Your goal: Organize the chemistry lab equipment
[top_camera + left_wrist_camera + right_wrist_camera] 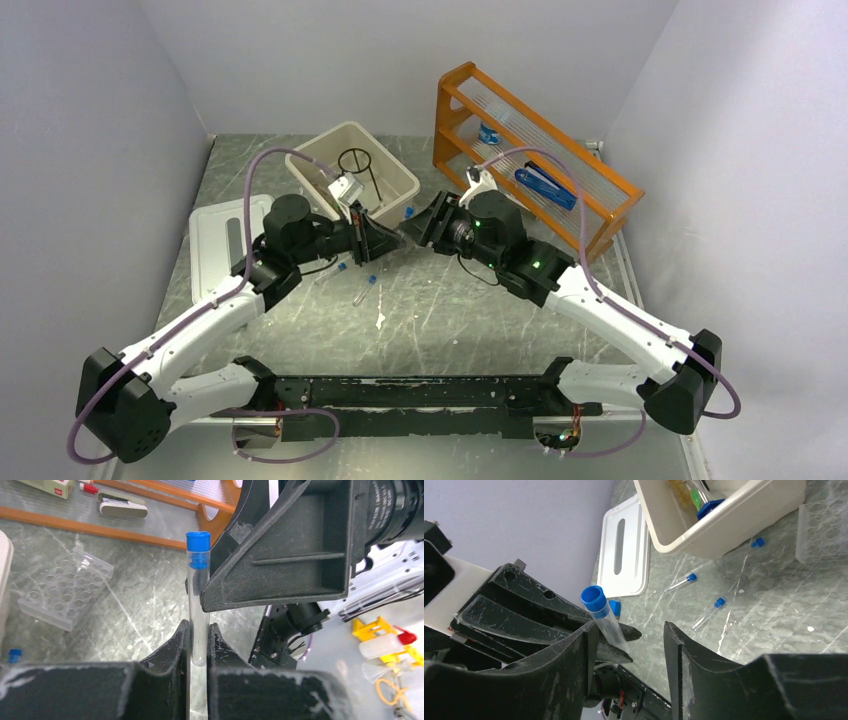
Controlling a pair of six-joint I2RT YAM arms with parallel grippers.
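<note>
A clear blue-capped test tube (pixel 198 610) is held roughly level between the fingers of my left gripper (pixel 199 630), which is shut on its uncapped end. My right gripper (pixel 629 630) is open around the same tube (pixel 606 620). One of its fingers (pixel 584 645) sits beside the tube and the other stands well clear. The two grippers meet tip to tip above the table, left gripper (pixel 385 240) and right gripper (pixel 415 232). Three more capped tubes (pixel 709 611) lie loose on the table near the clear tube rack (pixel 65 592). A black wire ring stand (pixel 355 160) sits in the beige bin.
The beige bin (pixel 385 150) stands behind the grippers, with green and blue items inside. A white lid (pixel 225 235) lies at the left. The orange wooden shelf rack (pixel 530 160) stands at the back right against the wall.
</note>
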